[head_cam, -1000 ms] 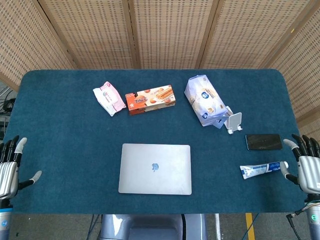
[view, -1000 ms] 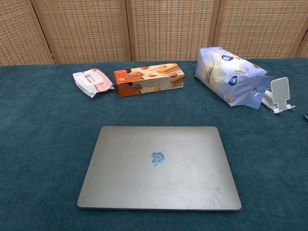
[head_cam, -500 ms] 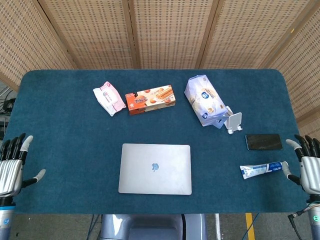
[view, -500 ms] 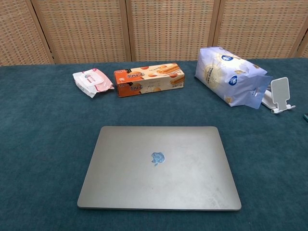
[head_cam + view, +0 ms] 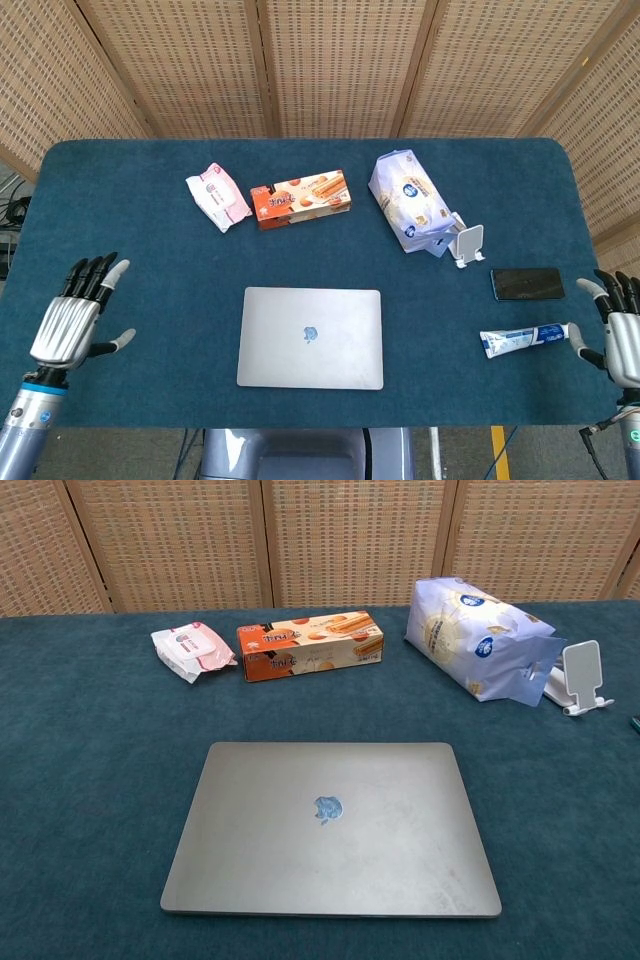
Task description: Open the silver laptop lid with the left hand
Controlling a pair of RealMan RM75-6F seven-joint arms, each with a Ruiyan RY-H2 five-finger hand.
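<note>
The silver laptop [image 5: 311,337] [image 5: 331,826] lies flat and closed near the table's front edge, logo facing up. My left hand [image 5: 75,318] hovers over the left part of the table, well to the left of the laptop, fingers spread and holding nothing. My right hand [image 5: 622,337] sits at the table's right edge, fingers apart and empty, just right of a toothpaste tube. Neither hand shows in the chest view.
Behind the laptop lie a pink wipes pack [image 5: 218,197], an orange biscuit box [image 5: 300,198] and a blue-white bag [image 5: 410,200]. A white phone stand [image 5: 465,245], a black phone [image 5: 527,283] and the toothpaste tube [image 5: 524,338] are at the right.
My left hand has moved in from the table's left edge, up and to the right toward the laptop. My right hand has barely moved.
</note>
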